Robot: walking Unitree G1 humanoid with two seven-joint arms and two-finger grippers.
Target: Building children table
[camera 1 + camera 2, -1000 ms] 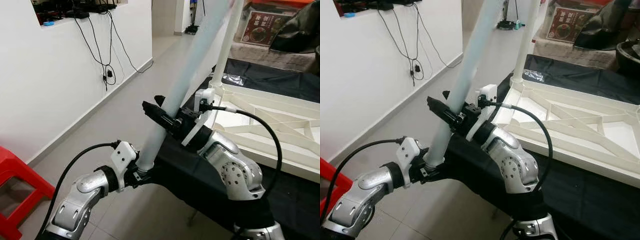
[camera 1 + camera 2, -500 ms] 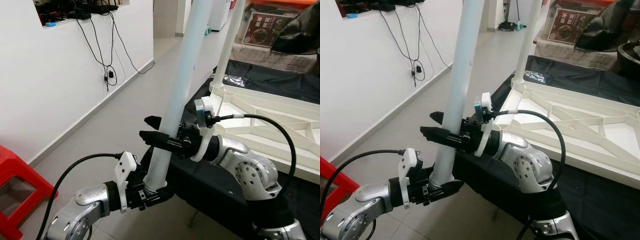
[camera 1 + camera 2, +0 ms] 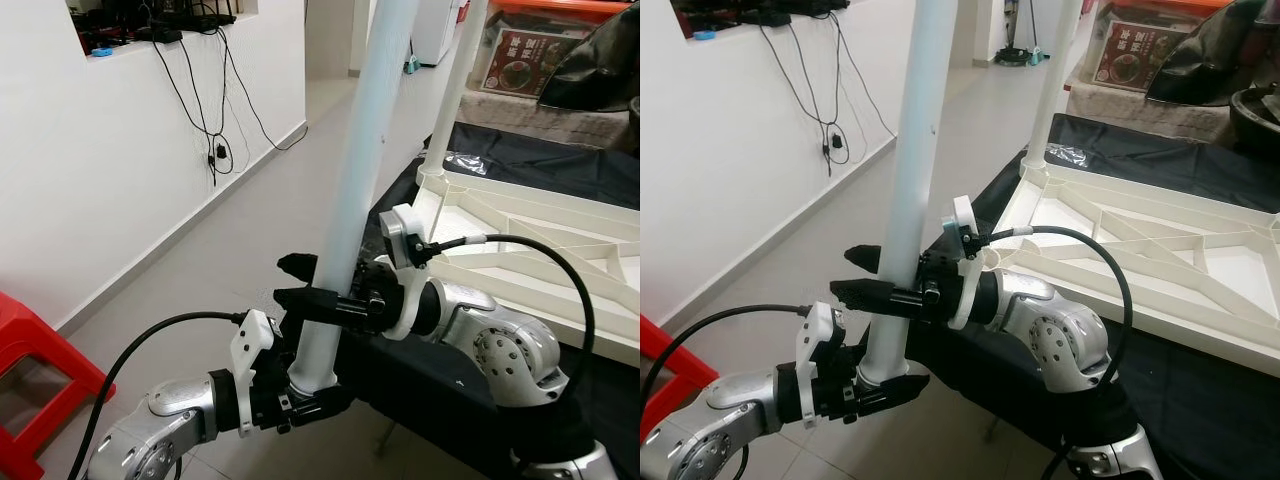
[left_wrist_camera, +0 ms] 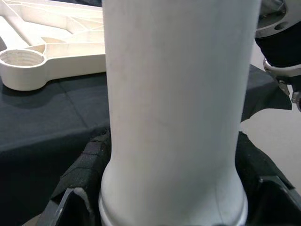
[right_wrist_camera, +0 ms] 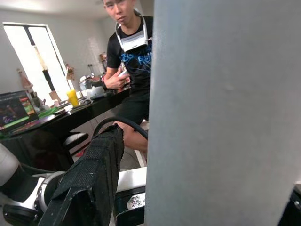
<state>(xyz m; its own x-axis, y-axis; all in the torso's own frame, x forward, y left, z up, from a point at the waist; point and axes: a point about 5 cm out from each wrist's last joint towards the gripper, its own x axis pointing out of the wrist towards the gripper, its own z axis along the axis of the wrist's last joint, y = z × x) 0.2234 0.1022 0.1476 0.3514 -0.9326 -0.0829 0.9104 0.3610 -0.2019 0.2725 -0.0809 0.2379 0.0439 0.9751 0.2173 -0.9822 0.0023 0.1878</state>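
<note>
A robot holds a long white leg (image 3: 365,160) nearly upright in both tools, beside a white tabletop (image 3: 1160,250) that lies underside up on a counter draped in black cloth (image 3: 1200,360). The left tool (image 3: 312,398) is clenched around the leg's lower end, its black fingers (image 4: 80,174) pressed to either side of the rim. The right tool (image 3: 305,290) grasps the leg a little higher up, just above the left one. The tabletop shows its ribbed underside, and one leg (image 3: 1052,85) already stands upright in the tabletop's far corner nearest the robot's arms. A round threaded socket (image 4: 21,59) at another corner of the tabletop is open, with nothing in it. The held leg is off the tabletop's near edge, apart from it, over the floor (image 3: 230,250). The build looks early: one leg seems fitted, this one is in hand but not yet seated, and it likely has to be carried to an open socket and fixed there. A person (image 5: 129,56) sits behind the robot.
</note>
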